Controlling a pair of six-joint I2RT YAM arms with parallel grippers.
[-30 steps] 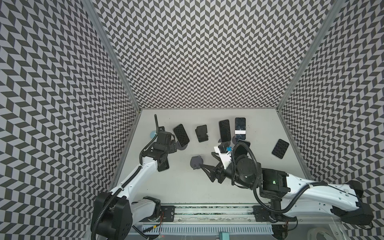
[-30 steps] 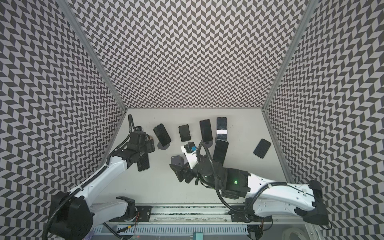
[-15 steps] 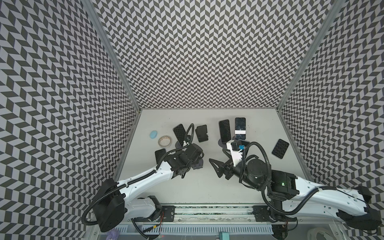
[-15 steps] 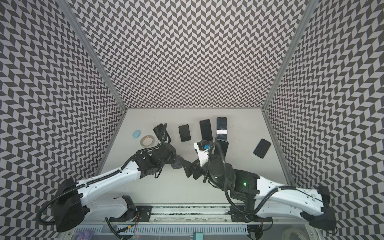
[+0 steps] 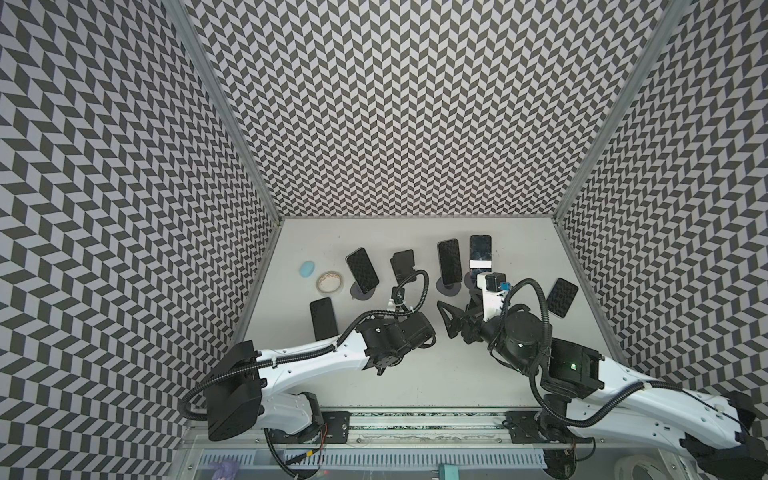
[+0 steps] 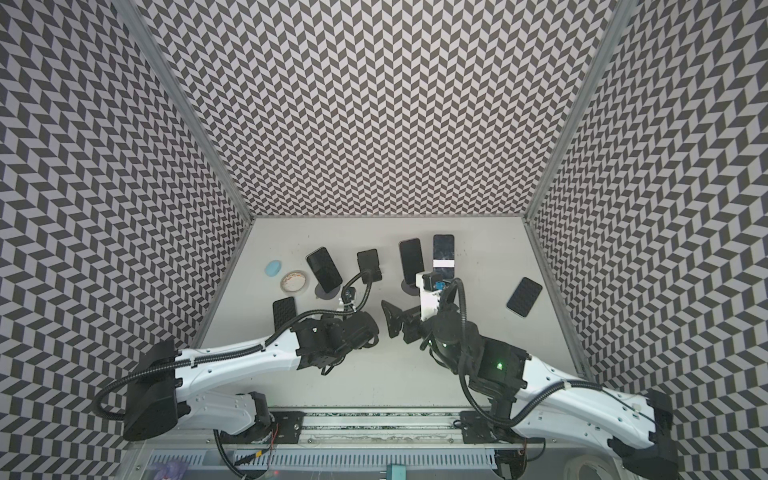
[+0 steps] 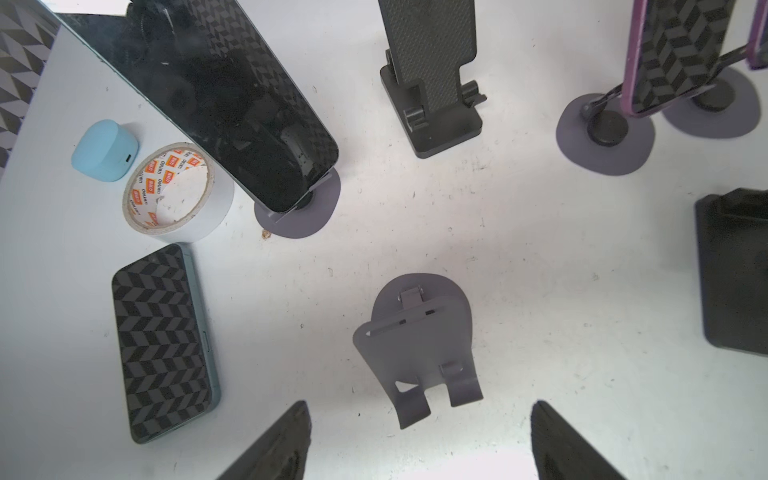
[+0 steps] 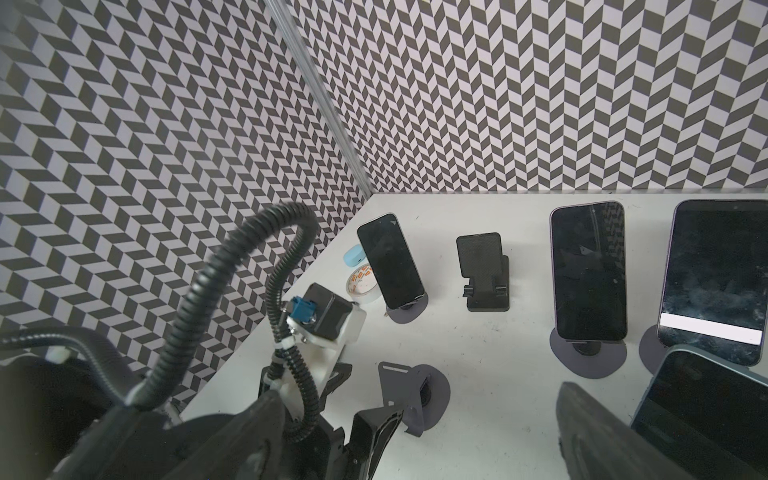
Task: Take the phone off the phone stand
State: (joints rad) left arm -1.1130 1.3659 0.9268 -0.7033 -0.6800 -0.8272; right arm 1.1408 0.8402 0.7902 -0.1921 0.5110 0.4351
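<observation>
An empty grey phone stand point(image 7: 415, 349) sits on the white table, just ahead of my left gripper point(image 7: 419, 440), whose fingers are open and hold nothing. In both top views that gripper point(image 5: 419, 332) covers the stand. A dark phone point(image 5: 323, 318) lies flat near the left wall, also in the left wrist view point(image 7: 164, 340). My right gripper point(image 5: 448, 322) is open and empty, with its fingers well above and to the right of the grey stand point(image 8: 409, 395). Three more phones lean on stands further back: one at the left point(image 5: 361, 270), a purple-edged one point(image 5: 449, 262) and one showing a white bar point(image 5: 480, 253).
An empty black stand point(image 5: 403, 264) stands at the back. A tape roll point(image 5: 329, 281) and a blue case point(image 5: 307, 269) lie by the left wall. One phone point(image 5: 562, 297) lies flat at the right, and a blue-edged phone point(image 8: 706, 415) sits by my right gripper.
My left arm left the flat phone by the left wall and swung right over the grey stand. My right gripper opened wide and drew back from the stand.
</observation>
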